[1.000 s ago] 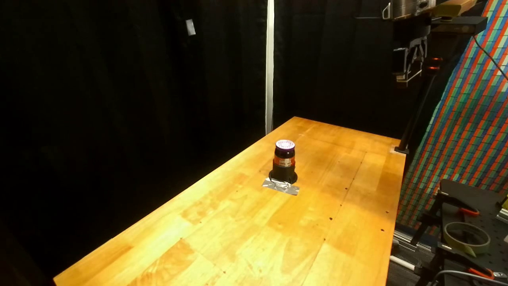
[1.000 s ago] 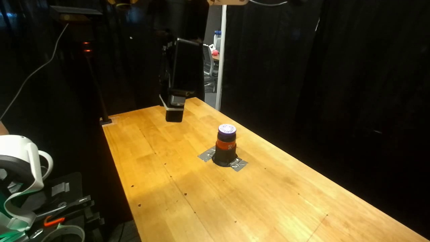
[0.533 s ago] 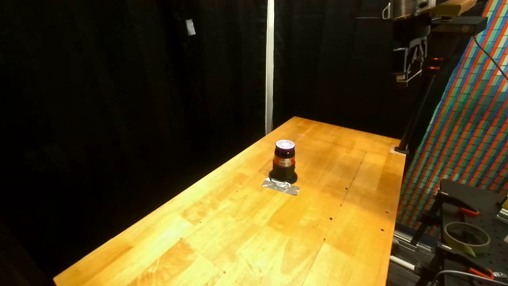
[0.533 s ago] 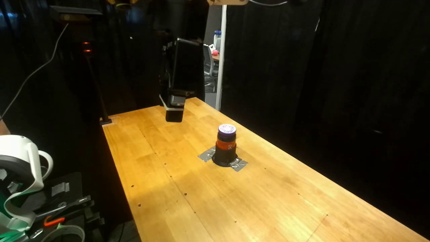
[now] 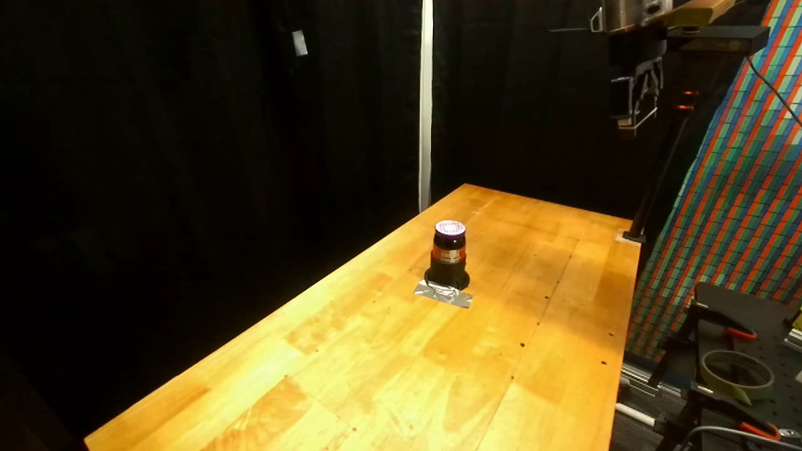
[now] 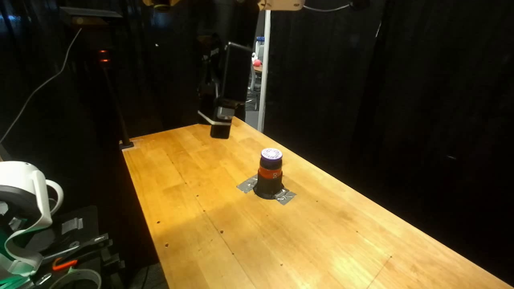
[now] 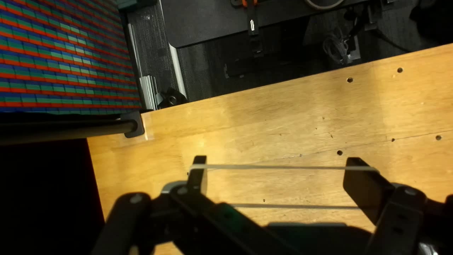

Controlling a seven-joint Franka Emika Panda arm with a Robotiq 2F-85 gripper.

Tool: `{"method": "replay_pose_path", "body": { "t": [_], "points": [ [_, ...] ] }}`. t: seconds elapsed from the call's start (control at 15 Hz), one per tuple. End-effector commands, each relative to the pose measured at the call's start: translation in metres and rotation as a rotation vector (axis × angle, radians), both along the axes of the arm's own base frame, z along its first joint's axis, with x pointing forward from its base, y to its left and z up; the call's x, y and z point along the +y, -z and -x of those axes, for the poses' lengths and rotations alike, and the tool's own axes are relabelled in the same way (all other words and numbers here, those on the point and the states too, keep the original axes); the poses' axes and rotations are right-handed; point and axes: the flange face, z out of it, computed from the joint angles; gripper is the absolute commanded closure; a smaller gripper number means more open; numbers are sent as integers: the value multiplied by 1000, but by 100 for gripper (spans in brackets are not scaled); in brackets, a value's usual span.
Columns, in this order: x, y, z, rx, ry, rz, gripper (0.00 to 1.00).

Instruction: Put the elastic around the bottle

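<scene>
The bottle is small and dark with an orange label and a pale, purple-edged cap. It stands upright in a black holder on the table in both exterior views (image 5: 450,239) (image 6: 271,162). It is out of the wrist view. My gripper (image 7: 277,168) is open, fingers wide apart. The pale elastic (image 7: 276,166) is stretched around the outside of both fingers, in two parallel strands across the gap. In an exterior view the gripper (image 6: 213,123) hangs above the table's far end, apart from the bottle, and the elastic (image 6: 209,119) shows as a light band.
The black holder (image 6: 268,186) is fixed to the wooden table (image 6: 321,233) with grey tape (image 6: 286,196). A dark pole (image 5: 651,169) stands at a far table corner. A side cart (image 5: 733,326) holds a tape roll (image 5: 736,374) and clamps. Black curtains hang around.
My gripper, with the elastic around its fingers, has shifted sideways: a little to the left in an exterior view, right and slightly up in an exterior view. The bottle has not moved.
</scene>
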Motion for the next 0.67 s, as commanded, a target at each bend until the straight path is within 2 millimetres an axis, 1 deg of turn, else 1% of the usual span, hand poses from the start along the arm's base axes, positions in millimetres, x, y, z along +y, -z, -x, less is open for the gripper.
{"method": "replay_pose_path", "body": {
  "t": [0.0,0.2,0.33,0.6],
  "points": [
    [20,-2,-64,45,-1,52,0],
    [35,6,-102,85,-13,76,0],
    [45,18,-125,129,-34,68,0],
    [70,39,-176,109,-104,-22,0]
  ]
}}
